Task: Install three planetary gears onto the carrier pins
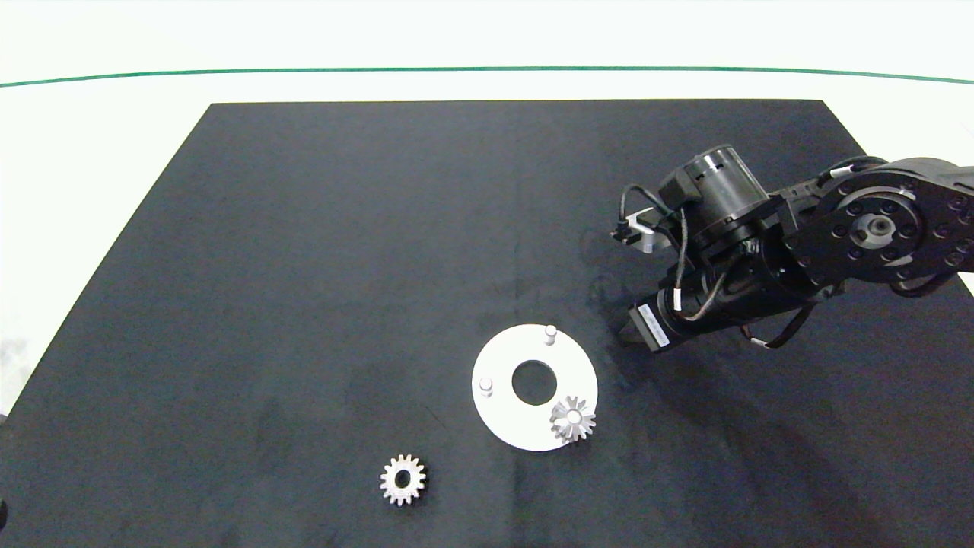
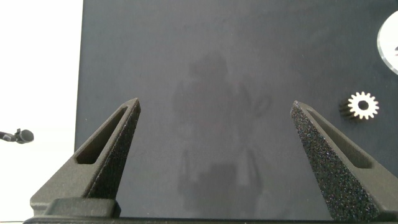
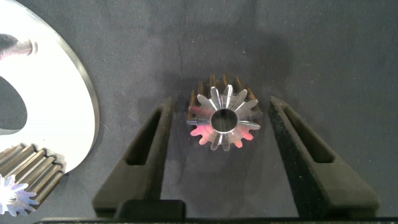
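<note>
Near my right gripper the white disc (image 1: 502, 418) lies on the black mat. Two carrier pins (image 1: 549, 333) (image 1: 485, 387) stand bare on it, and a planetary gear (image 1: 572, 418) sits at the third spot. In the right wrist view my right gripper (image 3: 221, 102) is open around a second silver gear (image 3: 224, 118) lying flat on the mat beside the disc (image 3: 68, 81); small gaps show on both sides. The right arm (image 1: 730, 251) hides that gear in the head view. A third gear (image 1: 402, 479) lies loose at the front. My left gripper (image 2: 215, 104) is open and holds nothing.
The left wrist view shows the loose gear (image 2: 362, 106), the disc's edge (image 2: 388, 37) and the mat's border against the white table (image 2: 37, 62). The white table (image 1: 114, 91) surrounds the mat, with a green line (image 1: 487, 70) at the back.
</note>
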Tool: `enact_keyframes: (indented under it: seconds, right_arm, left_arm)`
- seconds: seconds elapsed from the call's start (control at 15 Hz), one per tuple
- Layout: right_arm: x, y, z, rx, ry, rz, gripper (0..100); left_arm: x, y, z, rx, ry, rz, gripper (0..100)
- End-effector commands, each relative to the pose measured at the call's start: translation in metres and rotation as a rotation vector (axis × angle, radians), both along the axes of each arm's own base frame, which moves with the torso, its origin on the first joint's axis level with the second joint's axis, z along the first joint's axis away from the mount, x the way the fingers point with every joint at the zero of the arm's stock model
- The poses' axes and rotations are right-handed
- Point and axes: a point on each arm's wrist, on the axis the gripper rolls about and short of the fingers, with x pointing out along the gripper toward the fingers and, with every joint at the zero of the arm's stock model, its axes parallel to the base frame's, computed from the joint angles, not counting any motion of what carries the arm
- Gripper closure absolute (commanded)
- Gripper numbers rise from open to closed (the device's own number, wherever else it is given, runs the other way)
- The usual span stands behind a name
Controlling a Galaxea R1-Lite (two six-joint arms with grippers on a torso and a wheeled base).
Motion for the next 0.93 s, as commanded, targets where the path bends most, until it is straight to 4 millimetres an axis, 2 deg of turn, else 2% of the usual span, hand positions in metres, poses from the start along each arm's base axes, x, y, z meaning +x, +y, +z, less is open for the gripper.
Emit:
enact_keyframes:
  seconds: [0.07,0.93]
  right_arm:
    - [0.0002,0.0004,-0.0012,-0.005,0.005,0.001,46]
    - [0.0015,0.0013,-0.0043,-0.004,0.016,0.006,72]
  left_arm:
    - [0.0004,0.0,-0.0005,0.001,0.005,-0.001,0]
    - [0.0014,-0.0001,-0.0003,0.001,0.008,-0.003,0]
